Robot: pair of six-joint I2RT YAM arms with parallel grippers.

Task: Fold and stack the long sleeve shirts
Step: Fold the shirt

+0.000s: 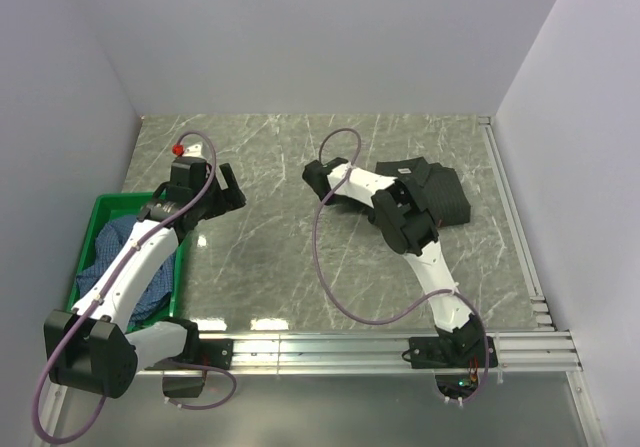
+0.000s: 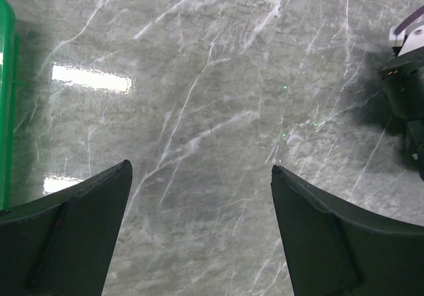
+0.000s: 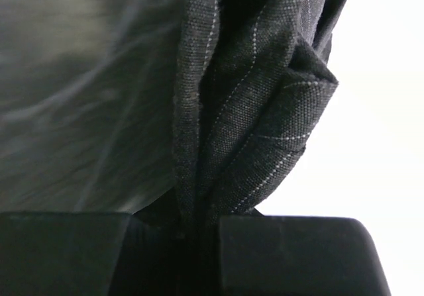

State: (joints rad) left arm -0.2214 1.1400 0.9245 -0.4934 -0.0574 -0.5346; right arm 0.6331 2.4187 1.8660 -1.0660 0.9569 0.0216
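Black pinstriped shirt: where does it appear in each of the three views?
Top external: black pinstriped shirt lies folded, right of centre.
Left wrist: not in it.
Right wrist: shirt fills the centre, pinched in the jaws.
Shared landmark: grey marbled table, top and left wrist.

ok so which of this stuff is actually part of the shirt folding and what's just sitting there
Part of the job:
black shirt, pinched in the right gripper
blue shirt, bunched in the green crate

Just there:
green crate
table
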